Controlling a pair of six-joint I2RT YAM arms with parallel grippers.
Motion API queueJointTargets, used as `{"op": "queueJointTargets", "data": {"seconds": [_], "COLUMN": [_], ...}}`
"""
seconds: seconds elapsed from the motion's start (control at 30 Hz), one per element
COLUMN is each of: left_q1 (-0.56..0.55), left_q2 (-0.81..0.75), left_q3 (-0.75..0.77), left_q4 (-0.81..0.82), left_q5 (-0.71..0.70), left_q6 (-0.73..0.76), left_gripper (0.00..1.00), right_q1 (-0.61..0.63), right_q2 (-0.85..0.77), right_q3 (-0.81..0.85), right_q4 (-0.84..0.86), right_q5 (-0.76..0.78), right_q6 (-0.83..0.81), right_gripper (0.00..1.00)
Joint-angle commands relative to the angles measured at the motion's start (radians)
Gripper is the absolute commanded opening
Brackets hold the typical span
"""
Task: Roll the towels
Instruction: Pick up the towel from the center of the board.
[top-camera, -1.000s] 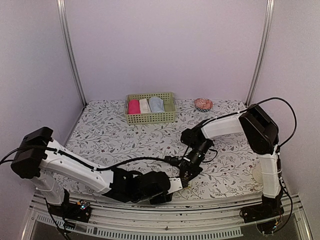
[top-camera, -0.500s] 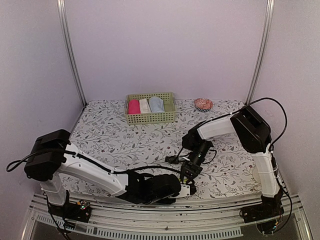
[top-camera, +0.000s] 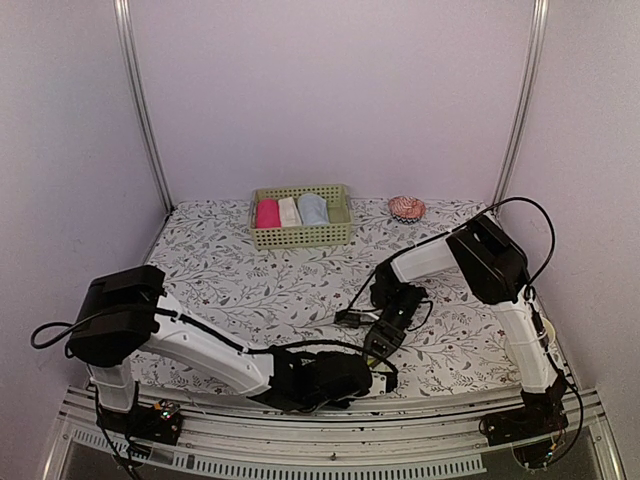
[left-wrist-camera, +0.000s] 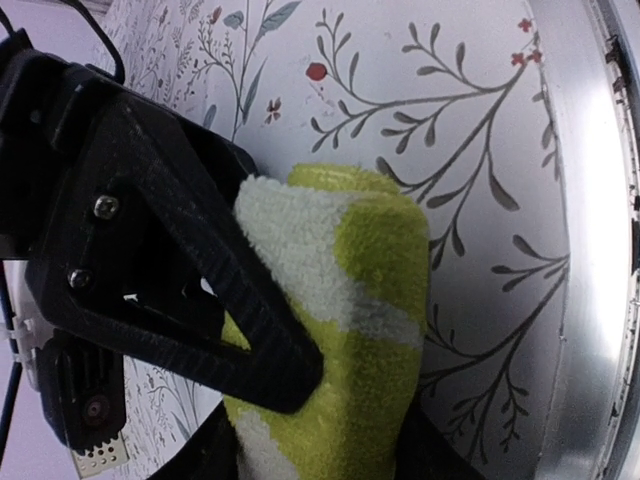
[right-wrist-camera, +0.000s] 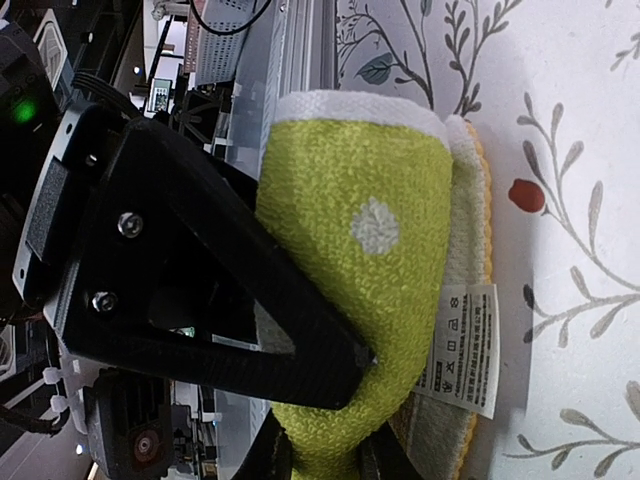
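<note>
The desk (top-camera: 250, 285) carried everything. Over the last second the left arm (top-camera: 200, 345) had swung its elbow inward and pushed further right along the near edge. The right arm (top-camera: 490, 260) had folded back, so both arms met just beside the front rail.

The basket (top-camera: 300, 238) stood well apart at the back. It held the pink roll (top-camera: 267, 213), the cream-white roll (top-camera: 289, 211) and the light blue towel (top-camera: 313, 209), already rolled.

The yellow-green towel (right-wrist-camera: 360, 200) lay at the near edge, partly rolled, with a flat tail on the desk. The right hand (right-wrist-camera: 330, 420) clamped that roll, and the left hand was still closing around it.

I judged the rolling nearly complete, though the rail crowded both hands. The care label (right-wrist-camera: 465, 345) remained exposed.
</note>
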Motion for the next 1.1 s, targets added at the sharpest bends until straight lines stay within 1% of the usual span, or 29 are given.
{"op": "queueJointTargets", "data": {"seconds": [0.0,0.1,0.2,0.23,0.27,0.3,0.33,0.37,0.47,0.53,0.63,0.73,0.8,0.87,0.97,1.07], "left_q1": [0.014,0.022,0.035,0.038,0.039,0.040,0.043,0.045,0.050,0.056,0.065,0.074,0.084,0.094,0.112,0.135], "left_q2": [0.088,0.104,0.082,0.074,0.068,0.062,0.055,0.052,0.046,0.040,0.028,0.011,0.000,-0.019,-0.055,-0.078], "left_q3": [0.000,0.008,-0.006,-0.010,-0.013,-0.016,-0.022,-0.023,-0.023,-0.023,-0.020,-0.023,-0.025,-0.024,-0.015,0.002], "left_q4": [-0.033,-0.043,-0.038,-0.039,-0.039,-0.038,-0.041,-0.047,-0.056,-0.056,-0.050,-0.033,-0.027,-0.026,-0.031,-0.034], "left_q5": [-0.049,-0.090,-0.075,-0.066,-0.062,-0.059,-0.042,-0.030,-0.013,-0.005,0.014,0.019,0.039,0.063,0.091,0.130], "left_q6": [0.030,0.009,-0.008,-0.013,-0.017,-0.018,-0.020,-0.025,-0.037,-0.048,-0.066,-0.080,-0.094,-0.105,-0.116,-0.138], "left_gripper": [0.44,0.41,0.32,0.29,0.27,0.25,0.24,0.23,0.18,0.15,0.13,0.11,0.10,0.08,0.06,0.03], "right_q1": [0.002,0.000,-0.005,-0.008,-0.011,-0.015,-0.020,-0.031,-0.076,-0.115,-0.160,-0.179,-0.196,-0.221,-0.280,-0.371], "right_q2": [0.016,-0.010,-0.044,-0.067,-0.101,-0.128,-0.156,-0.188,-0.287,-0.370,-0.551,-0.711,-0.807,-0.886,-0.969,-1.074], "right_q3": [-0.010,-0.014,-0.017,-0.019,-0.025,-0.034,-0.043,-0.046,-0.046,-0.052,-0.105,-0.208,-0.309,-0.408,-0.516,-0.652], "right_q4": [0.017,0.016,0.017,0.017,0.017,0.018,0.017,0.019,0.036,0.096,0.288,0.512,0.645,0.750,0.850,0.995], "right_q5": [0.015,0.018,0.025,0.034,0.049,0.065,0.083,0.100,0.148,0.213,0.398,0.650,0.725,0.789,0.850,0.796], "right_q6": [-0.026,-0.034,-0.037,-0.036,-0.036,-0.039,-0.043,-0.044,-0.002,0.056,0.237,0.373,0.432,0.476,0.502,0.544], "right_gripper": [0.14,0.28,0.37,0.44,0.58,0.66,0.80,1.00,0.99,0.99,0.99,0.99,0.99,0.99,0.99,0.99]}}
